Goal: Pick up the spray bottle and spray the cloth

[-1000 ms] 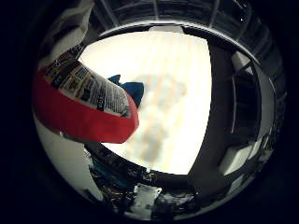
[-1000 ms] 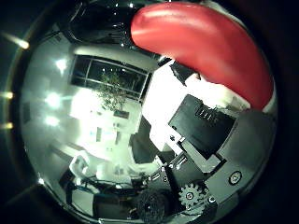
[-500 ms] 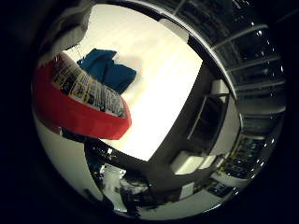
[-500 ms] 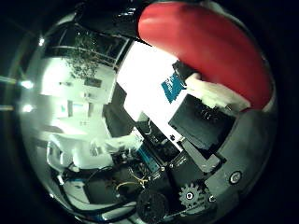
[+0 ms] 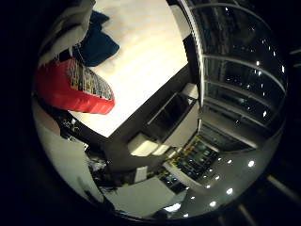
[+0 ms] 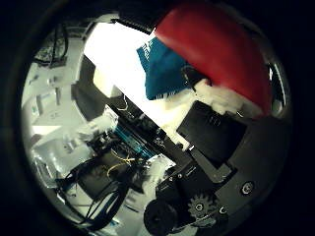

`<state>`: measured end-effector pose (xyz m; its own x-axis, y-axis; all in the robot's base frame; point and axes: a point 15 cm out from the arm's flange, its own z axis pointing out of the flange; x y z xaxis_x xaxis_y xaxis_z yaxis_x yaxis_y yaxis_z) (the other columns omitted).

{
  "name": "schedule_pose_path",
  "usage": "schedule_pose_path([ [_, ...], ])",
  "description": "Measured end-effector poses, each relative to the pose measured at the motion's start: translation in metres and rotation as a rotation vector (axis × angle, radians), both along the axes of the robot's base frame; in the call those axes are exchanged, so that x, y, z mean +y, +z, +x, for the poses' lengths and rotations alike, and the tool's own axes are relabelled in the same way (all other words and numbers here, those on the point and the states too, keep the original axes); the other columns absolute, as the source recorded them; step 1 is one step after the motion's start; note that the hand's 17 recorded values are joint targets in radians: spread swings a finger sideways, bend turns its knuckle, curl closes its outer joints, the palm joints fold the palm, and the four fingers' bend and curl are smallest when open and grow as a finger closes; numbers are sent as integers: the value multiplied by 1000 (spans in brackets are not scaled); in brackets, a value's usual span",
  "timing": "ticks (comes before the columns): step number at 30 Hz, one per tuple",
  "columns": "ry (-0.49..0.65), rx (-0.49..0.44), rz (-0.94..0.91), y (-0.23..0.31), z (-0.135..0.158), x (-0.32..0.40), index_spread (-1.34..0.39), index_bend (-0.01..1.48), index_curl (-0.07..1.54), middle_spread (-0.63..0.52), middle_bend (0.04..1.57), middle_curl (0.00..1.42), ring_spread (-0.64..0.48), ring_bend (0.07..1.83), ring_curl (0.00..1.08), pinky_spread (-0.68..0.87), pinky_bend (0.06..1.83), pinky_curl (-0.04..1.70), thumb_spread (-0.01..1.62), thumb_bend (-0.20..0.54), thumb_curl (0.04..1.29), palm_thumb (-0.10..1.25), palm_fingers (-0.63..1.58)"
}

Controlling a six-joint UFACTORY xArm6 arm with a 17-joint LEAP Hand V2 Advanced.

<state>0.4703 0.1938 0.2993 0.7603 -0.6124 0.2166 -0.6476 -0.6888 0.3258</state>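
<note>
A red spray bottle (image 6: pixel 216 54) with a printed label (image 5: pixel 89 82) lies close against my palm, held clear of the white table (image 5: pixel 146 61). My right hand (image 6: pixel 216 147) is shut on it, with black and white finger parts wrapped beside its white nozzle end (image 6: pixel 219 96). A dark blue cloth (image 6: pixel 162 69) lies crumpled on the table, just past the bottle's nozzle end. The same cloth (image 5: pixel 96 44) shows beyond the bottle's labelled body in the little finger side view.
Past the table's dark edge stand white cabinets and shelving (image 5: pixel 164 127). A workbench with electronics and tangled wires (image 6: pixel 113 157) lies beyond the table. Ceiling lights (image 5: pixel 230 188) show in the room around.
The whole picture has swung in both views, so the hand has turned with the bottle. The blue cloth now shows larger and nearer the bottle's nozzle end.
</note>
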Motion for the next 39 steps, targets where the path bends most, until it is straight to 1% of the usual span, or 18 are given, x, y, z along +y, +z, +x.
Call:
schedule_pose_path([
  [6, 63, -1, -122, -29, 2, 13, -236, 1108, 835, -97, 1401, 654, -187, 1456, 695, -130, 1026, 1483, 665, -19, 924, 1034, 1145],
  [14, 97, -1, -195, -57, 1, 28, -237, 1107, 837, -97, 1401, 655, -188, 1456, 694, -131, 1026, 1484, 668, -18, 925, 1033, 1145],
  [22, 67, 3, -204, -60, 3, 20, -237, 1106, 838, -97, 1400, 656, -188, 1457, 694, -132, 1026, 1484, 668, -18, 927, 1033, 1145],
  [31, 26, -27, -182, -39, 11, 2, -235, 1113, 836, -97, 1400, 657, -190, 1453, 697, -133, 1026, 1484, 668, -18, 927, 1033, 1145],
  [39, 17, -38, -193, -33, 15, -8, -234, 1114, 834, -97, 1403, 657, -191, 1450, 701, -133, 1026, 1484, 668, -18, 928, 1033, 1145],
])
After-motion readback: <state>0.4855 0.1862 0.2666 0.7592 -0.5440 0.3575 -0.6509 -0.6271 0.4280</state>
